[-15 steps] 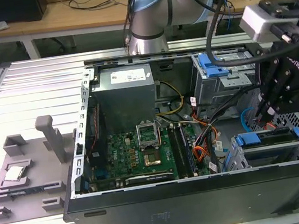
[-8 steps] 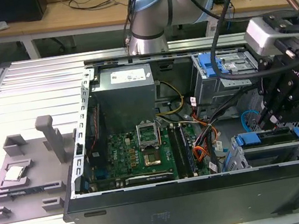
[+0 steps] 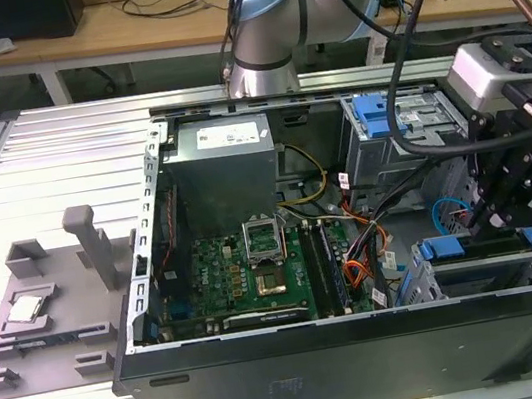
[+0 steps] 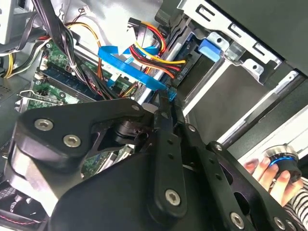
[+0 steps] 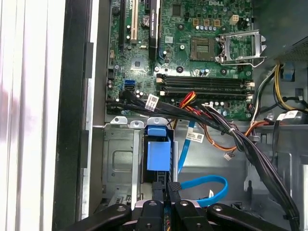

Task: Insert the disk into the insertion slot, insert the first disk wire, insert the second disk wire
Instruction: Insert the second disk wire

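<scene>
A green motherboard [image 3: 243,279] lay flat inside the open black computer case [image 3: 372,360]. A grey metal power supply box [image 3: 221,171] stood behind it. A grey plastic fixture [image 3: 46,310] rested on the ribbed aluminium table [image 3: 46,153].

Even, bright indoor light; perhaps slight blur; dark shadow inside the case [image 3: 285,257].

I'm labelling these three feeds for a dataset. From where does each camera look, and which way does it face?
Exterior view: off the arm, above, looking down into the open computer case; the arm and gripper show at its right.
First wrist view: on the arm, facing past the gripper at the motherboard.
Second wrist view: on the arm, along the gripper; a person's hand shows.
Both wrist views share the blue cable.
</scene>
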`<state>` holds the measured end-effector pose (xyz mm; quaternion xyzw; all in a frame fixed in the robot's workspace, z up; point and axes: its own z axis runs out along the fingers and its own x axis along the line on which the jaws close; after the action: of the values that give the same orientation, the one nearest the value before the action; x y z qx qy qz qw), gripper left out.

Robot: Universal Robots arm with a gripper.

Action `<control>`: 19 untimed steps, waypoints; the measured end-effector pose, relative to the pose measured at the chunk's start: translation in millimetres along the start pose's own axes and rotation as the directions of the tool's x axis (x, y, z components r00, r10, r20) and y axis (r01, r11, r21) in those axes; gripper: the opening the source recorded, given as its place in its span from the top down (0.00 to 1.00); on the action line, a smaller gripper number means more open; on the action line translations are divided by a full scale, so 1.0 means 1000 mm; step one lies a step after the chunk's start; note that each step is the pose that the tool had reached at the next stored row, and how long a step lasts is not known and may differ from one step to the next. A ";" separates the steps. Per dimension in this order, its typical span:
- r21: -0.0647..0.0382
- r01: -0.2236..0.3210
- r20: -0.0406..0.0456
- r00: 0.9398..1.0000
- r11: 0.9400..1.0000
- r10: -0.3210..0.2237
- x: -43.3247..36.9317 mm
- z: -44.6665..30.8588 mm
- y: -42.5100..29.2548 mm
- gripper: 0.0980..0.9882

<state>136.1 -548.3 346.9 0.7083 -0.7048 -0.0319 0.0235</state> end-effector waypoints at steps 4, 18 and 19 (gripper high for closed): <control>0.000 0.000 0.000 1.000 1.000 0.000 0.0001 0.0023 -0.0003 0.93; 0.000 0.002 0.025 1.000 1.000 -0.002 0.0023 0.0013 0.0000 0.93; 0.000 0.002 0.026 1.000 1.000 -0.002 0.0025 0.0016 0.0000 0.93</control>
<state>136.0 -550.8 345.2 0.7087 -0.7042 -0.0409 0.0144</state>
